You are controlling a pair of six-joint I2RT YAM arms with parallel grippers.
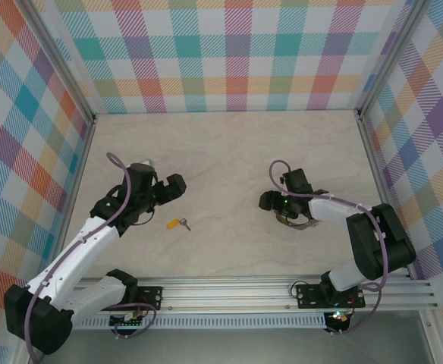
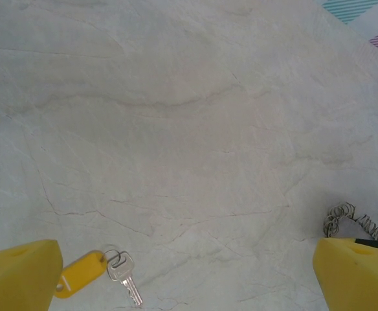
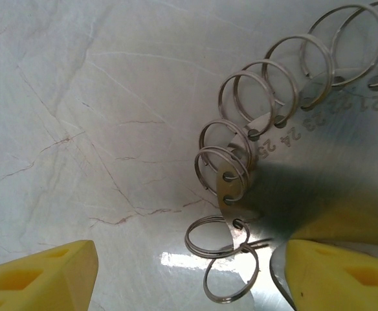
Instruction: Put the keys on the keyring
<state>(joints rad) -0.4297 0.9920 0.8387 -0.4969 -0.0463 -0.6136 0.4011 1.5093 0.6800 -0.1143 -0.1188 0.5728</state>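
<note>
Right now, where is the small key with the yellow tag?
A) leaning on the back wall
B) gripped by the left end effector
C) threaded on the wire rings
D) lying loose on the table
D: the key lies flat on the table, untouched by the open left end effector.

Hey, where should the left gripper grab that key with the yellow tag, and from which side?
Grip the yellow tag, coming straight down from above, jaws spanning its narrow width. It lies flat on the table and looks thicker than the thin key, so it probably gives the better hold.
</note>
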